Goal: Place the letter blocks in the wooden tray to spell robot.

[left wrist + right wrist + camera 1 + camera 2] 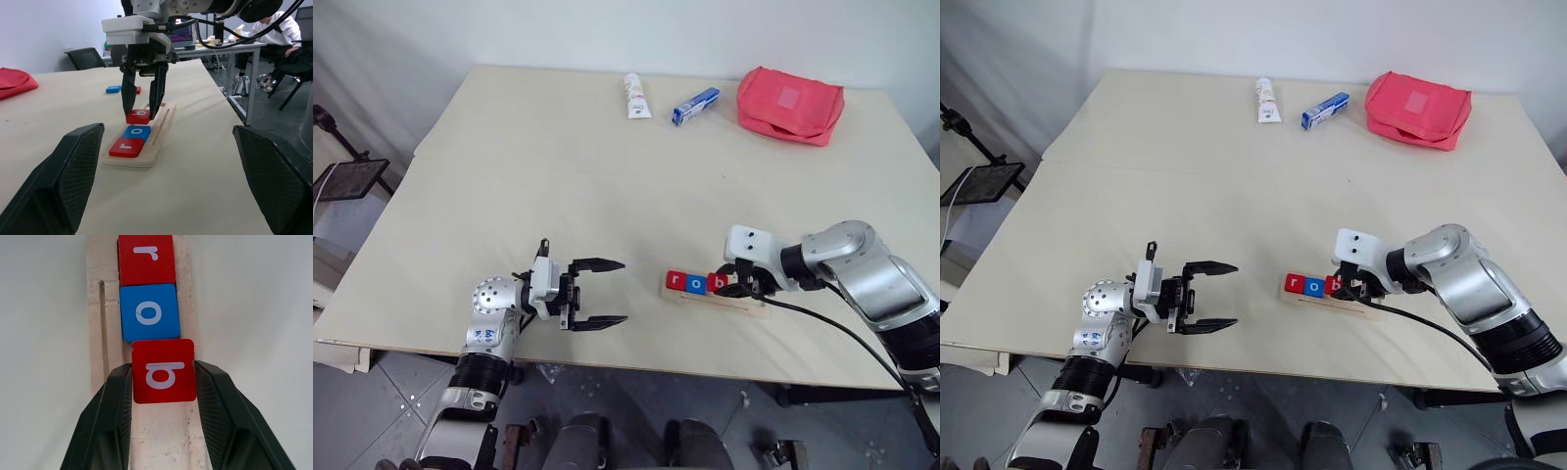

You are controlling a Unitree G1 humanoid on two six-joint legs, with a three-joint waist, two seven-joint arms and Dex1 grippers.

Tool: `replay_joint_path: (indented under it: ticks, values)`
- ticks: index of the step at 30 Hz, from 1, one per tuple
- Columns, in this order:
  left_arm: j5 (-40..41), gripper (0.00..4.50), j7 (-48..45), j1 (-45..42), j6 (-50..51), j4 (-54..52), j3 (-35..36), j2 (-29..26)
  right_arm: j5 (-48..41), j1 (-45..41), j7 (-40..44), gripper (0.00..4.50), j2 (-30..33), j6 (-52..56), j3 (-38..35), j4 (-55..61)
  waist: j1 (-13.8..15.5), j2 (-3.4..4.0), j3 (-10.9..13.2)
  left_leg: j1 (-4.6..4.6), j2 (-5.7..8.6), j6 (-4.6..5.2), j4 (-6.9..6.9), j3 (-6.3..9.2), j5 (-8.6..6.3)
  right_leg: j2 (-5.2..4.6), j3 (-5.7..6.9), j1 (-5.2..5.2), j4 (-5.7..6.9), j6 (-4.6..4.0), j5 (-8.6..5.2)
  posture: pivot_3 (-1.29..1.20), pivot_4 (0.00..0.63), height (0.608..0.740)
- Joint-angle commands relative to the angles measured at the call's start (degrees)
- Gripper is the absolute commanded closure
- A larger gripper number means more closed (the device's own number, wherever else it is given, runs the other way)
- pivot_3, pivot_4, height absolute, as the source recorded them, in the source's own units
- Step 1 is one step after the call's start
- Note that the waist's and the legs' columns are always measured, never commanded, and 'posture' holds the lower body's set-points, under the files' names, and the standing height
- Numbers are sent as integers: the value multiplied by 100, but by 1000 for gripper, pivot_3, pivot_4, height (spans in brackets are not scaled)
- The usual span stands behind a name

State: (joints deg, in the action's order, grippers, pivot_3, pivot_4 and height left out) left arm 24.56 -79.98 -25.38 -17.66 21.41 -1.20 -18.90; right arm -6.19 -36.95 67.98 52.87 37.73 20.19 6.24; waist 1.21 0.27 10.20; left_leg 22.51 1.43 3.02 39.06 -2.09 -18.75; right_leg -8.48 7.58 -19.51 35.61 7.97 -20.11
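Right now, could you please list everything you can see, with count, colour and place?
letter blocks: three in the tray, red r, blue o, red b; two more, one blue, one red, behind on the table
wooden tray: one, pale, near edge
table: one, beige
tube: one, white, far edge
box: one, blue-and-white, beside tube
pouch: one, red, far right
person: one, white top, seated in background
left gripper: open, empty
right gripper: shut on b

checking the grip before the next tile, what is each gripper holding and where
The right gripper holds the red b tile by its two opposite side edges, over the wooden tray. The left gripper is open, holding nothing.
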Motion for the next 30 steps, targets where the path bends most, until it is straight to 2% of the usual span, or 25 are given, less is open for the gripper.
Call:
replay_joint_path:
  ticks: [1, 2, 10, 11, 18, 22, 30]
  values:
    - [3, 0, 29, 42, -65, -129, -31, 23, 8, -98, 36, 3041, -31, 63, -93, 133, -1, 0, 0, 0, 0, 0, 0, 0, 0, 0, 0, 0, 0, 0, 0, 0, 150, 740]
    - [2, 0, 31, 42, -65, -128, -32, 25, 5, -92, 41, 3041, -32, 77, -95, 149, -2, 0, 0, 0, 0, 0, 0, 0, 0, 0, 0, 0, 0, 0, 0, 0, 150, 740]
    - [-18, 0, 39, -21, -90, -51, -35, 44, -54, -19, 117, 247, 48, 246, -161, 402, -2, 0, 0, 0, 0, 0, 0, 0, 0, 0, 0, 0, 0, 0, 0, 0, 150, 740]
    - [-17, 0, 35, -27, -89, -44, -35, 44, -66, -29, 115, 19, 49, 270, -182, 432, -2, 0, 0, 0, 0, 0, 0, 0, 0, 0, 0, 0, 0, 0, 0, 0, 150, 740]
    - [-32, 0, 27, -96, -98, 29, -52, 89, -247, 76, 11, 19, 94, 465, -505, 719, 2, 0, 0, 0, 0, 0, 0, 0, 0, 0, 0, 0, -1, 0, 0, 0, 150, 740]
    - [-30, 0, -8, -107, -109, 62, -52, 103, -666, 638, -304, 19, 48, 640, -1378, 1053, 26, -1, 0, 1, 1, 0, 0, 3, 0, 0, 1, 2, 0, 0, 0, 0, 150, 740]
    - [1, 0, -101, -120, -127, 146, -38, 58, -912, 2407, -1188, 19, -18, 350, -3603, 1147, 29, -1, 1, 1, 3, 0, -4, 1, 0, -1, 3, 4, -2, 2, 1, 0, 150, 740]
